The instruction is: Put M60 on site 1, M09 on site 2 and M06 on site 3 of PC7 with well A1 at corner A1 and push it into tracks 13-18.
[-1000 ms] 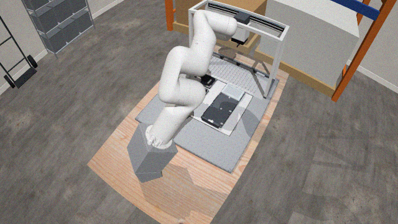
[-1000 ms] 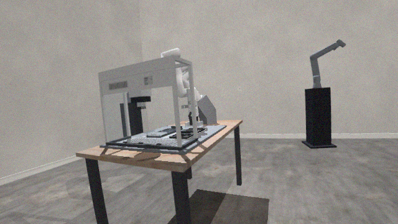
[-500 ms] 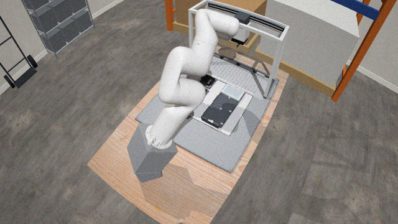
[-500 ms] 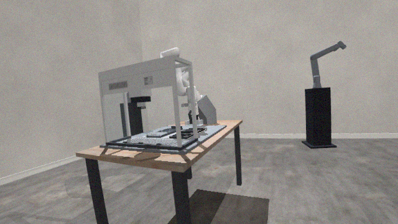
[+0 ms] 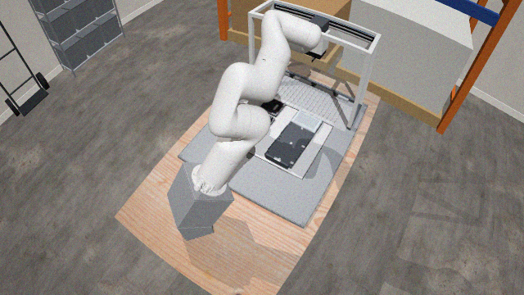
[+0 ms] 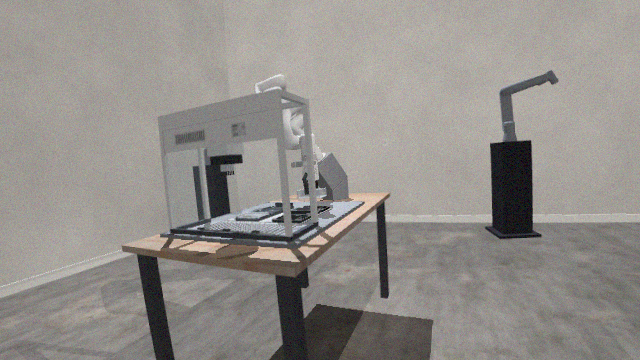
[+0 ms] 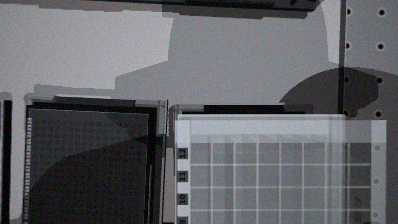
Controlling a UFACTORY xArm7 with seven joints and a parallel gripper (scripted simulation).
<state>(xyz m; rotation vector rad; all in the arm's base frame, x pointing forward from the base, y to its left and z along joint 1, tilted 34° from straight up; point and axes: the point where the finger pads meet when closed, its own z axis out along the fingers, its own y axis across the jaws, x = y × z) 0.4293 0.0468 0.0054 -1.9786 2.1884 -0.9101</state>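
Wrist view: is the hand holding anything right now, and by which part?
The clear 96-well plate M06. Where it is gripped lies outside the frame.

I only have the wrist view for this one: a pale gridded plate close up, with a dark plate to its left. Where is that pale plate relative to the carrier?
Observer: In the top view, M06, the pale plate, is at the far end of PC7, the end nearest the rails. I cannot tell whether it is seated.
Operator: And the other two sites?
Observer: Both carry dark plates, in line behind M06 toward the arm's base.
Operator: Is the carrier in the tracks yet?
Observer: No. It lies on the apron in front of the rails, beside the arm.
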